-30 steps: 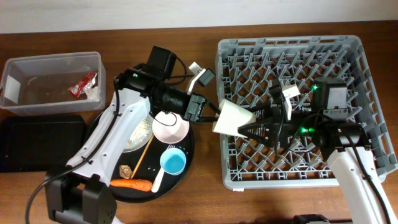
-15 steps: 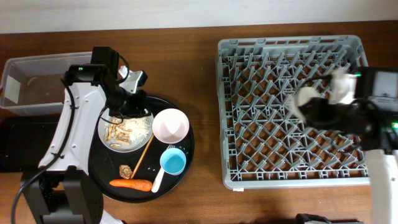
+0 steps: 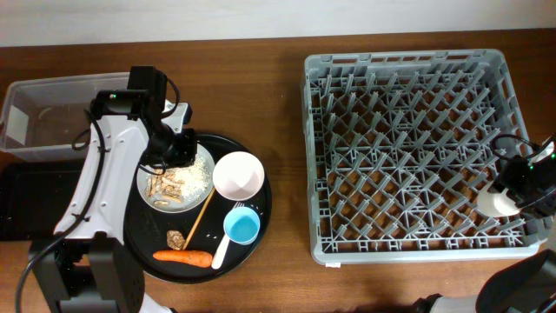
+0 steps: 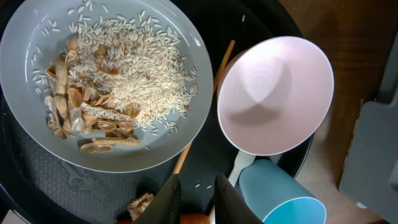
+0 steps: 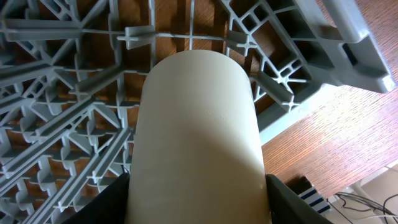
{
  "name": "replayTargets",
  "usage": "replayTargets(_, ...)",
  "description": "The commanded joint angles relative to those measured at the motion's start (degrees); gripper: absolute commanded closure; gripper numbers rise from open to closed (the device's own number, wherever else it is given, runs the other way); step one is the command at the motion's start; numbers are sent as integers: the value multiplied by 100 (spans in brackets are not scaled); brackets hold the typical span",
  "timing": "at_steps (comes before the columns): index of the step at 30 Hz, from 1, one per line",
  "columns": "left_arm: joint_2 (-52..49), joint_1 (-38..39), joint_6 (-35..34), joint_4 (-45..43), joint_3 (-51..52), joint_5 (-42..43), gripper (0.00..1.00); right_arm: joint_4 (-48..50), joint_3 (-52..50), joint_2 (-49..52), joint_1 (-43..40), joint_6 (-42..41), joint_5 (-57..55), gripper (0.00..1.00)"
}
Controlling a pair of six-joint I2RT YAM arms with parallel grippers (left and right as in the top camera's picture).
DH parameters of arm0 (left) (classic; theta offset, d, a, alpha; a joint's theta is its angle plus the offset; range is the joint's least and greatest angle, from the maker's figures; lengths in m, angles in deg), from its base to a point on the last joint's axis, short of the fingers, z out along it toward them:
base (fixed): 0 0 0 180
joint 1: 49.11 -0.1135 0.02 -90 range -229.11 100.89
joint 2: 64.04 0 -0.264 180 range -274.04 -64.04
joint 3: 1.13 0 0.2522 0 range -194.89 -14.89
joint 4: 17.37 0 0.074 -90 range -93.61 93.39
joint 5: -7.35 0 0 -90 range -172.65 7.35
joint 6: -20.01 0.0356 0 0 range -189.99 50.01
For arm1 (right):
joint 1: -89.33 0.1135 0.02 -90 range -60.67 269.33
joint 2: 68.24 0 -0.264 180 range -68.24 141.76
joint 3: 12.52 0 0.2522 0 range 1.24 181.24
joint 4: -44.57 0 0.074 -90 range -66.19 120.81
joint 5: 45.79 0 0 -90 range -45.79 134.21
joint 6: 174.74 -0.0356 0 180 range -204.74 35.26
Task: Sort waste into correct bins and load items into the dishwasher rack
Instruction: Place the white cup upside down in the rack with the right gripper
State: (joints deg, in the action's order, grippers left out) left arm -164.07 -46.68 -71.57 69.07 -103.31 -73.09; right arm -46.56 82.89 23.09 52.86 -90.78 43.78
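After it swung rightward, white cup nears rack corner.

I see a brown wood-grain tabletop, evenly lit. Beyond my left claw, a pale strip borders its far edge.

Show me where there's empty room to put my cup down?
Bare wood lies between the round black tray and the dishwasher rack. Most of the rack is free; only its near-right corner has the right gripper with the small white cup. The round tray is crowded.
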Motion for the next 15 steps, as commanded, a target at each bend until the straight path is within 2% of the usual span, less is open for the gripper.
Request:
replayTargets(1, 2, -9, -61, 7, -57, -42, 82, 20, 52, 111, -31, -48, -11, 34)
replayTargets(2, 2, -9, -61, 7, -57, -42, 81, 22, 52, 116, -28, -48, 42, 22)
replayTargets(7, 2, -11, -59, 7, -57, -42, 81, 26, 52, 116, -31, -48, 131, 19)
replayTargets(9, 2, -9, -61, 28, -57, -39, 81, 35, 55, 116, -31, -44, 487, 19)
replayTargets(10, 2, -9, -59, 103, -57, -39, 81, 35, 55, 114, -24, 66, 1056, 19)
replayTargets(12, 2, -9, -61, 439, -57, -35, 80, 35, 55, 9, 105, 966, 2640, 19)
replayTargets(15, 2, 11, -61, 763, -55, 52, 80, 20, 55, -354, 621, 1563, 3517, 19)
